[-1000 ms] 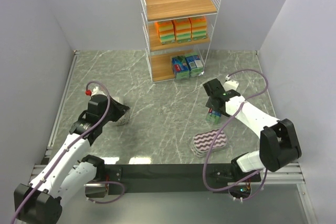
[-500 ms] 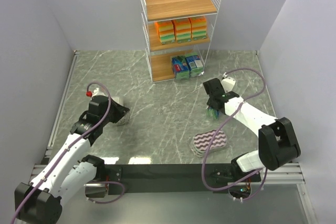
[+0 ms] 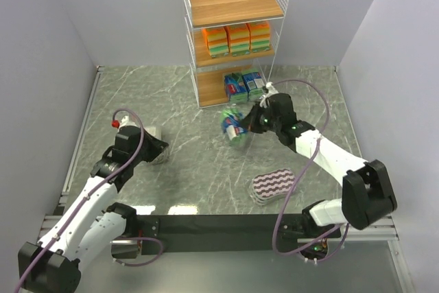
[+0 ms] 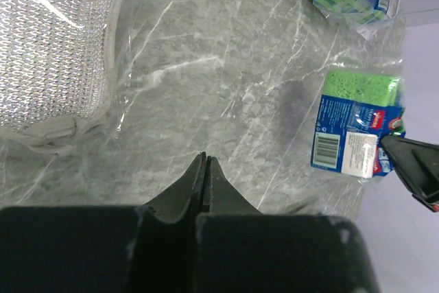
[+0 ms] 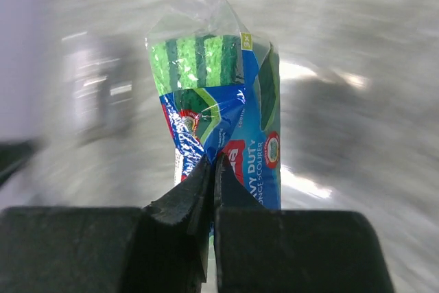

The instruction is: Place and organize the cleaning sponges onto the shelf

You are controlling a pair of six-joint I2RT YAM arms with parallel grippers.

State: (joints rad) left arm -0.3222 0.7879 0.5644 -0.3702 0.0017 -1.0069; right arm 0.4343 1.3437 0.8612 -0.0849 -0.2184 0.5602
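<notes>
A blue-green sponge pack is gripped by the right claw, whose jaws are drawn nearly together on the edge of the plastic wrapper. The pack's green-striped end is in plain view of the wrist camera. Seen from above, the pack is held out over the grey marbled table, on the near side of the shelf and close to the front of its bottom tier. A shadow is cast on the table beside it.

The white wire shelf is stood at the far edge of the table against the back wall. Three orange-yellow packs are lined up side by side on its middle tier. Two blue-green packs are set next to each other at the right of the bottom tier. An oval purple-white striped pack is seen lying flat on the table at the near right, nearer than the held pack and well apart from the shelf.

On the left side of the table, the left claw is shown fully closed, its fingers pressed together with nothing between them. Its tips are aimed at the table just beside the silvery-grey pack. That pack, sealed in clear wrap with a pale label at one end, is lying on the table, with the claw's tips apart from it.
</notes>
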